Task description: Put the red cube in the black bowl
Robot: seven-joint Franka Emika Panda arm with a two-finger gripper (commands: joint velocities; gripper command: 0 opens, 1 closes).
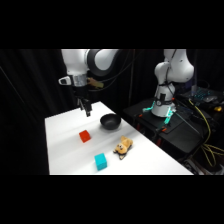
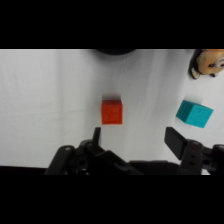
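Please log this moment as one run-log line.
gripper: open, above table, empty | red cube: on table, ungrasped | black bowl: empty | phase: approach

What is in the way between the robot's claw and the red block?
Nothing visible. In the wrist view the open gripper hangs above bare white table, with the red cube just ahead of its fingers. The teal cube and the plush toy sit off to one side, and the black bowl lies beyond the cube.
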